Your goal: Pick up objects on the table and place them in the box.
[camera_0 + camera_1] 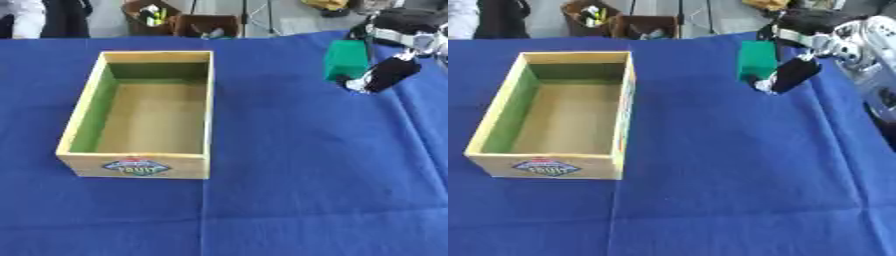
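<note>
A green block (345, 59) is at the far right of the blue table, upright. My right hand (388, 73) comes in from the upper right corner and is curled against the block's right side, with dark fingers (791, 75) reaching down past its lower edge. The block hangs above the cloth. The open wooden box (207, 107), with a green inner left wall and a label on its front, stands at the left centre with nothing inside. My left hand shows in neither view.
The blue cloth (315, 190) covers the whole table, with wrinkles at the right. Beyond the far edge stand two brown boxes (149, 17) holding small items, and a person's clothing shows at the top left corner.
</note>
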Robot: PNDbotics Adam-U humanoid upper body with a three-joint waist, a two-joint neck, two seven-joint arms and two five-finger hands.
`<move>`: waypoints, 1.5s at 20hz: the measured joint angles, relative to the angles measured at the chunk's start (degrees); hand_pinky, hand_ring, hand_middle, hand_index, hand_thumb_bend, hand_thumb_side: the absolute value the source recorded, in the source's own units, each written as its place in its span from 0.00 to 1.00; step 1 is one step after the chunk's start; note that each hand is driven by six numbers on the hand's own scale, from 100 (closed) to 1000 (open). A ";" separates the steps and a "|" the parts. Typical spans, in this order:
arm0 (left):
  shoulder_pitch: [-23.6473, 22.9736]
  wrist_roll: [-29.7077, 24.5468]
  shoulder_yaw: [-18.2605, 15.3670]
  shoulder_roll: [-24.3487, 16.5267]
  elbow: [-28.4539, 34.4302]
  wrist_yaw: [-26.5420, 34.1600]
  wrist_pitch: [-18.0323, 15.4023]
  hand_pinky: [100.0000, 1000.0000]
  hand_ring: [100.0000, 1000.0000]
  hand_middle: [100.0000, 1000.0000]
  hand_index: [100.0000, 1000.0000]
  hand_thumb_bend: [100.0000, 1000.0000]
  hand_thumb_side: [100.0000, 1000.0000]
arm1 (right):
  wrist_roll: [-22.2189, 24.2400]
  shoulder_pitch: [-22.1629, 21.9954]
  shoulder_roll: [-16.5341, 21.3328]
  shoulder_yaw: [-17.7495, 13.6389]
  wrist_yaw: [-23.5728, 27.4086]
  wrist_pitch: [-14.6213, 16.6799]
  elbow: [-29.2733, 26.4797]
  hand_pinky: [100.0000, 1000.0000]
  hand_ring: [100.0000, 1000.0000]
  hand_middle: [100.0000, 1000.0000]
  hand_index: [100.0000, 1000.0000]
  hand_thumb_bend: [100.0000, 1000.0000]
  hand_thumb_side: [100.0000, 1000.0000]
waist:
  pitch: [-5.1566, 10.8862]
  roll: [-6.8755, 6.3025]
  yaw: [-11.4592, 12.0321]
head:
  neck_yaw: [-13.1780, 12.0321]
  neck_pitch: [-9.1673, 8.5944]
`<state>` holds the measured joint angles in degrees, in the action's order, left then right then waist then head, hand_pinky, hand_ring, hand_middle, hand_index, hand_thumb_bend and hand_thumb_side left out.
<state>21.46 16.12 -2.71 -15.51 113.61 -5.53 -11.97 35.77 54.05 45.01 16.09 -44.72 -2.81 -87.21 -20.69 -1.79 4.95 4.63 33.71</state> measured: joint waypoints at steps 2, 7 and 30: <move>-0.07 -0.01 0.00 0.00 0.00 0.00 0.01 0.49 0.69 0.86 0.81 0.00 0.96 | -0.12 2.01 -1.57 0.51 -0.17 -0.32 -0.53 0.68 0.70 0.33 0.35 0.00 0.41 | 0.23 0.14 0.19 | 0.02 0.02; -0.22 -0.06 0.00 0.00 0.00 0.18 0.05 0.49 0.69 0.86 0.81 0.00 0.96 | -0.11 6.42 -6.51 1.52 -1.29 -0.45 -0.64 0.69 0.70 0.32 0.35 0.00 0.42 | 0.37 0.40 0.73 | 0.25 0.12; 1.24 -0.76 0.70 0.45 0.00 1.16 -0.30 0.50 0.69 0.86 0.81 0.00 0.95 | -3.87 15.55 -29.22 4.41 -10.29 0.07 13.33 0.69 0.67 0.29 0.33 0.00 0.38 | 0.51 1.88 5.49 | 3.68 -0.12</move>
<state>22.70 15.36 -2.02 -15.06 113.61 -4.37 -12.27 31.91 69.60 15.79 20.50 -55.01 -2.74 -73.89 -20.18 0.09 10.44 8.31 33.58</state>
